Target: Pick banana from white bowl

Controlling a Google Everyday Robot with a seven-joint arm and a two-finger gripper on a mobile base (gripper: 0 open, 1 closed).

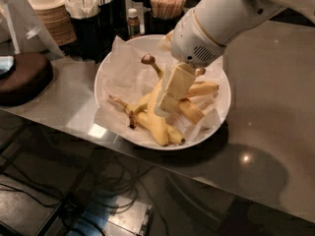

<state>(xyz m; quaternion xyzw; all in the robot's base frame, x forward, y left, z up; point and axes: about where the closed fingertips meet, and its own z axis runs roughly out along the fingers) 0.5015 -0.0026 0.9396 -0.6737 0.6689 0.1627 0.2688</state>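
Jaws first: they're wide open over the banana (155, 72), and the near finger (178, 80) is a pale cream block that hides most of the fruit's middle. The gripper (170, 91) hangs inside the white bowl (224, 104), a little right of centre and angled down to the left. Out from its upper left edge the banana's long stem rises at a slant, and the dark brown knob (147, 59) stands clear above the crinkled paper (125, 73).

Below the gripper the other bananas (160, 128) lie in a loose heap on the paper. One (203, 88) points out right from behind the finger and another (190, 111) is tucked just beneath it.

Up top, the thick white arm (221, 18) comes in from the upper right over the bowl's far rim. The bowl sits on the grey bench (275, 132), near the front edge.

At the back there are stacked beige bowls (49, 14) at left, a small bottle (132, 22) just behind the bowl, and a cup of wooden sticks (171, 1) beside it. A dark round object (22, 77) rests at far left.
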